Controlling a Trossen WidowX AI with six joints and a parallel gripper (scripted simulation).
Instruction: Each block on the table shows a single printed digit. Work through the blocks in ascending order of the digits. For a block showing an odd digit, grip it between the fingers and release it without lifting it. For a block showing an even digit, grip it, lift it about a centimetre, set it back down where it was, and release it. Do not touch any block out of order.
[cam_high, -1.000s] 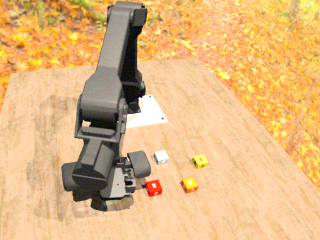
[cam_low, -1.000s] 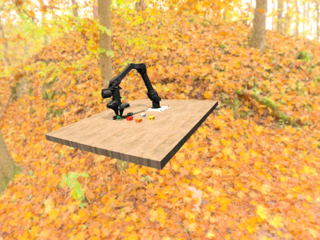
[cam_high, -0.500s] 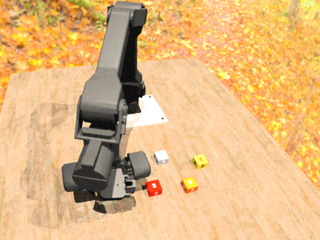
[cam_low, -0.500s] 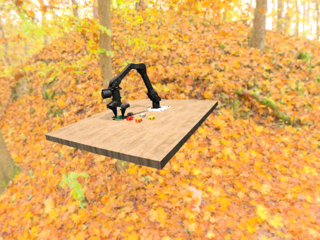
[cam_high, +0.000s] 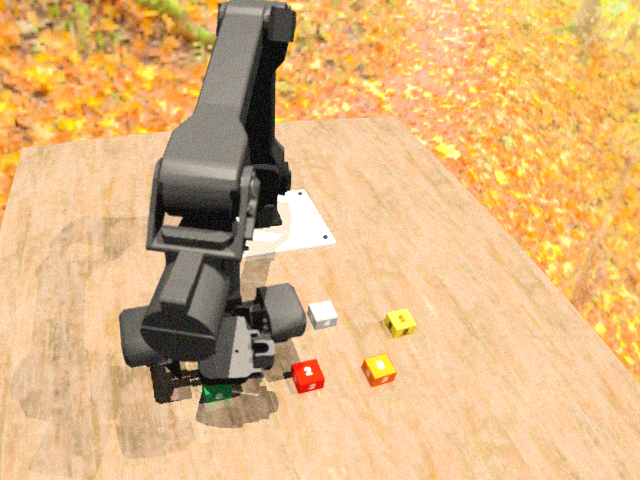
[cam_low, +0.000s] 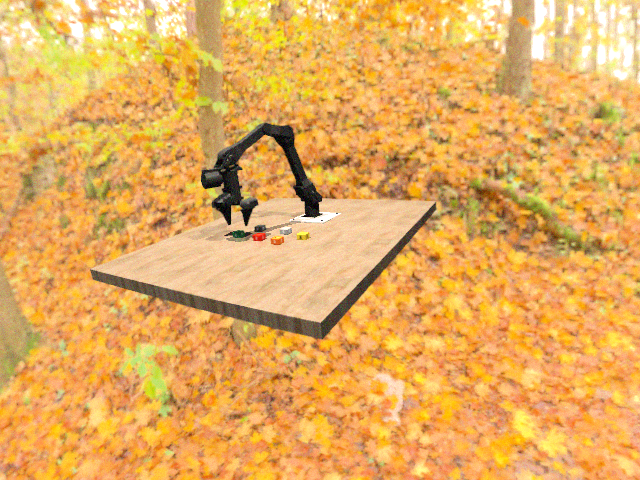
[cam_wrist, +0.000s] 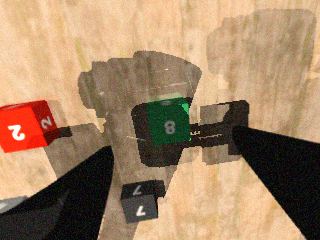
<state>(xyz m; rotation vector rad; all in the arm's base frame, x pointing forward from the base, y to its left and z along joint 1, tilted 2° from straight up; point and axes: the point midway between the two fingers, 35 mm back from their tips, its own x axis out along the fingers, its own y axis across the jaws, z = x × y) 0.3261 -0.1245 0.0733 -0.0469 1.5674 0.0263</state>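
Note:
The green block (cam_high: 218, 392) (cam_low: 238, 234) (cam_wrist: 169, 122) shows an 8 and rests on the table. My gripper (cam_low: 237, 224) (cam_wrist: 172, 142) is open and empty above it, with the fingertips apart on either side and higher than its top. A dark grey block (cam_low: 260, 227) (cam_wrist: 140, 204) shows a 7; the arm hides it in the top view. The red block (cam_high: 308, 376) (cam_low: 258, 236) (cam_wrist: 22, 127) shows a 2. The orange block (cam_high: 379, 369) (cam_low: 277, 240) seems to show a 3. The white block (cam_high: 323, 315) (cam_low: 285, 230) and yellow block (cam_high: 400, 323) (cam_low: 302, 235) have digits too blurred to read surely.
The blocks stand on a wooden table (cam_high: 465, 413) (cam_low: 310, 273). The arm's white base plate (cam_high: 310, 222) (cam_low: 328, 217) lies behind them. In the wrist view, the red block is left of the green one and the dark grey block is close below it.

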